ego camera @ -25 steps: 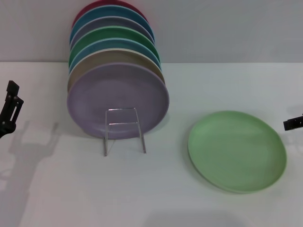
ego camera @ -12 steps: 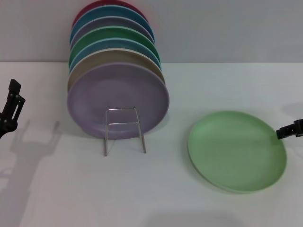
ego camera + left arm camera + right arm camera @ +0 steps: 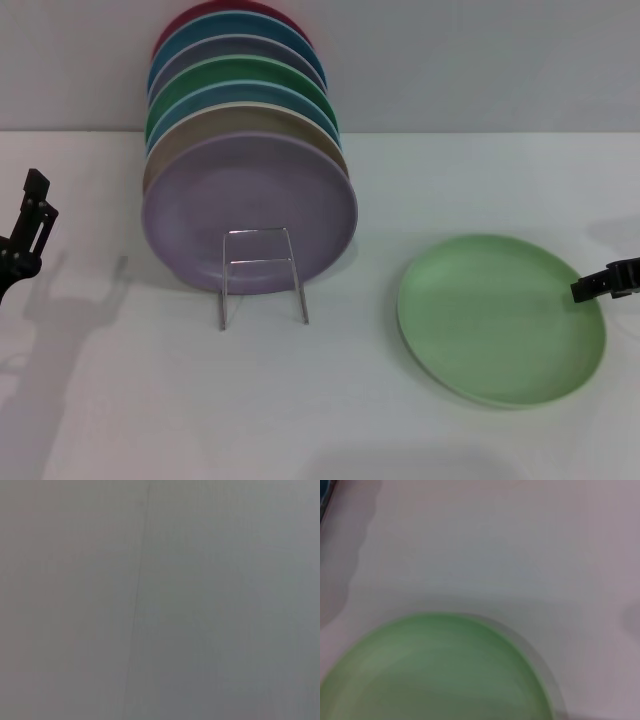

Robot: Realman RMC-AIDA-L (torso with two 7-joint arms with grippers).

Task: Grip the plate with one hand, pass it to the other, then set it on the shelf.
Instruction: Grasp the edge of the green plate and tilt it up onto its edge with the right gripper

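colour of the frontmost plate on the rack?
Lavender plate, at the front of the wire rack. Head view shows it best.

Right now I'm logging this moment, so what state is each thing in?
Mint-green plate: lying flat on the table, not gripped.
Wire shelf: upright, front slot filled.
Lavender plate: standing on edge, frontmost of the stack.
Right claw: over the plate's right rim.
Left claw: at the table's left edge, holding nothing.

Lower left and centre: bare white table point(image 3: 200, 400).
Upper left: upright stack of plates point(image 3: 245, 150) in the wire shelf point(image 3: 262, 275).
Right: pale green plate point(image 3: 500, 318) lying flat.
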